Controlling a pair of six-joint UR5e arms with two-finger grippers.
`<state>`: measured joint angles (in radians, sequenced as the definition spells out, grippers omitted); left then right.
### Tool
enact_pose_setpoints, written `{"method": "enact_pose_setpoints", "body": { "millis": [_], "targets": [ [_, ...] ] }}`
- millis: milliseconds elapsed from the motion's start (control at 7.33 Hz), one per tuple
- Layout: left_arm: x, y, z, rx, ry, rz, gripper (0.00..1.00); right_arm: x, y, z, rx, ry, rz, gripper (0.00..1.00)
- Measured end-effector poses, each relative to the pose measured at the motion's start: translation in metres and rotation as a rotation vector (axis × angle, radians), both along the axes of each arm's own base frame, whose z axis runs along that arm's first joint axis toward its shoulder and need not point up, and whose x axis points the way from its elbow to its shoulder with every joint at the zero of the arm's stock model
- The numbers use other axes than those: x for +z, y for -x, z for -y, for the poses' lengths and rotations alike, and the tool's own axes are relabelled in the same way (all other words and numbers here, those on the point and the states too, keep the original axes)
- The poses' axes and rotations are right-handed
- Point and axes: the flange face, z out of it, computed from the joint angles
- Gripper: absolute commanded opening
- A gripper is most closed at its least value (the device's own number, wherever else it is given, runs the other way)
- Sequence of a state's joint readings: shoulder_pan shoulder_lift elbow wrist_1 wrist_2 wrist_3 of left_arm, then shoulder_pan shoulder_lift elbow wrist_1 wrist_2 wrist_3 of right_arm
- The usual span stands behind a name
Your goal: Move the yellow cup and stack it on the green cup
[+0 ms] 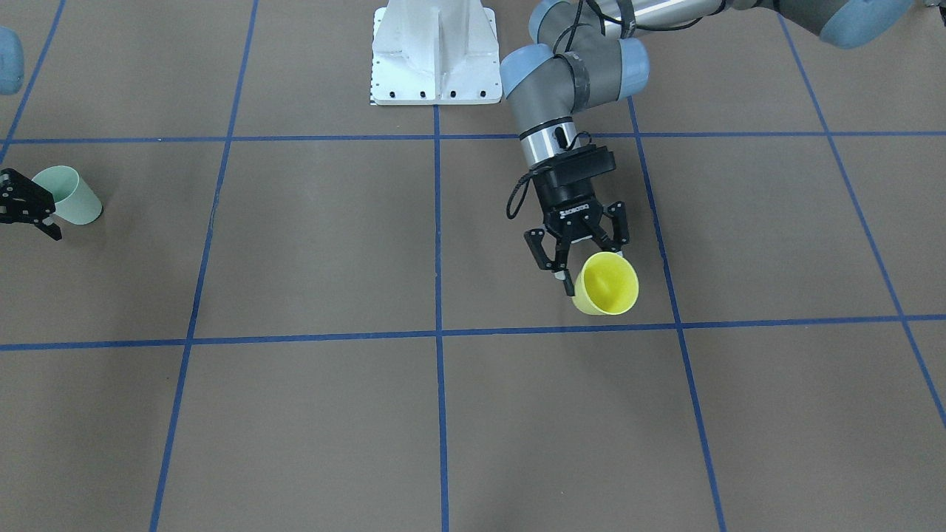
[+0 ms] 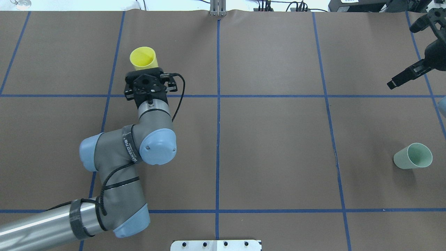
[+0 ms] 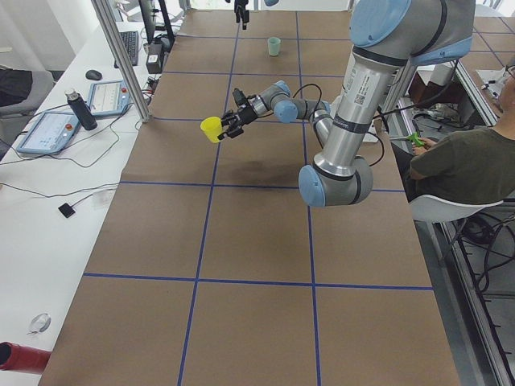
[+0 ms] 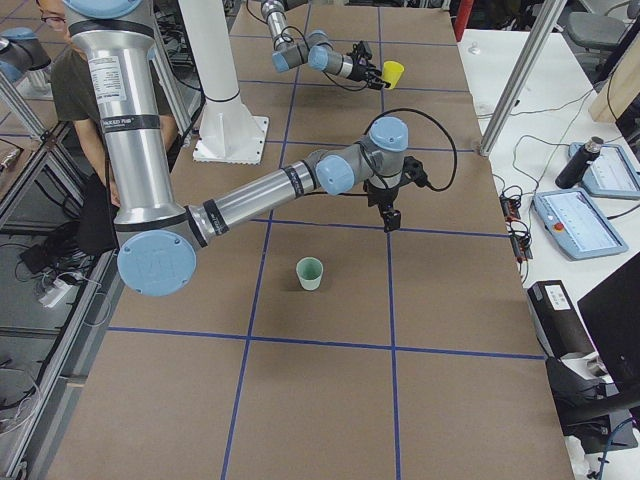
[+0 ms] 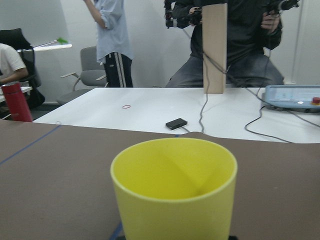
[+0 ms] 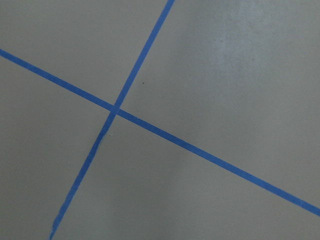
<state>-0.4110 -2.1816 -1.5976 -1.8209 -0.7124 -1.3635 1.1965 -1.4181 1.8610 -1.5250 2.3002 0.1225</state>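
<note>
The step in hand looks like the transfer leg. The left gripper [image 1: 593, 267] has its 2 fingers [image 1: 566, 284] pinching the yellow cup [image 1: 607, 284] low on its wall. The cup is raised off the desk [image 2: 278, 139], mouth up and only a little tilted, and the left wrist view looks straight over its rim. It hangs well apart from the green cup [image 2: 413, 156], across the desk towards the robot's left side. The green cup stands upright on the desk with its mouth free, so nothing is nested yet. The right gripper [image 4: 390, 220] hovers near the green cup, a little further out from the robot and clear of the desk, without touching it. Its fingers appear spread with nothing between them, and its wrist view shows only a crossing of blue tape lines [image 6: 115, 111]. By my reckoning, the next move is a long carry towards the green cup. Since that cup sits deep on the right arm's side, a hand-over to the waiting right gripper seems likely. That would call for keeping the yellow cup level and offering a free part of its wall for the right fingers. The cup must then come base first, centred over the green cup's rim, before release.
</note>
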Motion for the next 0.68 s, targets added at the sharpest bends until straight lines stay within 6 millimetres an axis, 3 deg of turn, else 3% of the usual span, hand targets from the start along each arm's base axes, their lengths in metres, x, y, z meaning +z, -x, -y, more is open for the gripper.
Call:
{"method": "enact_pose_setpoints", "body": {
  "millis": [273,682],
  "targets": [
    [-0.006,-0.048,0.007,0.147,-0.152,-0.038,0.47,-0.005,0.003,0.001,-0.008,-0.031,0.033,1.00],
    [-0.044,-0.073,0.001,0.341,-0.255,-0.044,0.47,-0.023,0.013,0.004,-0.048,-0.044,0.117,1.00]
  ]
}}
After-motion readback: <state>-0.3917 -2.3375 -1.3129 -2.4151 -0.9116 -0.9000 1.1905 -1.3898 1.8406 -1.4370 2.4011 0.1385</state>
